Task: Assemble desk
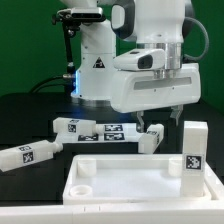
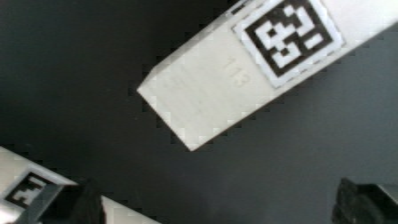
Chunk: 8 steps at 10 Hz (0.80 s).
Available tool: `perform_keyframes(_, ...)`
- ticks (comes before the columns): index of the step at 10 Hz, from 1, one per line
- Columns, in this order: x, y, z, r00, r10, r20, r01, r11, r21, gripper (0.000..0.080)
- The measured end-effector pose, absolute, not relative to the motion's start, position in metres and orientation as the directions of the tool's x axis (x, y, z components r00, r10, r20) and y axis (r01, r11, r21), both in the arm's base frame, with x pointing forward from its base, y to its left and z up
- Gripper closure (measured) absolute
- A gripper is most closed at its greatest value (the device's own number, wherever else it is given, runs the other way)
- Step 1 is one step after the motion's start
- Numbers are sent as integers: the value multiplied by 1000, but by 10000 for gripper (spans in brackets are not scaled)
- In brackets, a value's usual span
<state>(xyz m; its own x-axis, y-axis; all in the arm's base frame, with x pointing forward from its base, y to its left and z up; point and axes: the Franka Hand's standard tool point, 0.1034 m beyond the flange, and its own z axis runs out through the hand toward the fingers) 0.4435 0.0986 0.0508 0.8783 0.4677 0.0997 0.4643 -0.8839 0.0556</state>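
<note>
On the exterior view's left, we see one leg point(image 1: 25, 155) of the desk lying on its side on the dark table point(image 1: 30, 110), tag facing up. Just to its right a second leg point(image 1: 72, 127) also lies flat, its end near the marker board point(image 1: 108, 131). Behind these stands the white robot base point(image 1: 98, 62) with its triangle logo.

Nearest the camera, the tabletop panel point(image 1: 130, 176) lies flat with its rim upward and stretches from left of centre to the right edge. Beyond its far rim, right of the marker board, a third leg point(image 1: 152, 138) lies on the table.

Above that third leg we find the gripper point(image 1: 161, 116) hanging in the air, jaws spread wide, holding nothing and touching nothing.

At the right, an upright leg point(image 1: 194, 150) stands at the panel's right end, tag toward the camera; we cannot tell whether it is seated in the panel.

From the wrist view we make out a tagged leg point(image 2: 222, 85) lying on the dark table, clear of the dark fingertips point(image 2: 374, 200); we cannot tell which leg it is.
</note>
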Motion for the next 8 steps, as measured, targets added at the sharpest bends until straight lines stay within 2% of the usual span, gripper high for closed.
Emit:
perform_keyframes(1,449,104,55,862,481,159,477,-876,65,151)
perform_keyframes(4,446,104,54,945,283,165,283,-959,20,151)
perform_keyframes(6,445,98,52,987,-57,154,-51,-998,-43,151)
perform_keyframes(8,447,94,52,947,-290,135,-281,-956,-85,151)
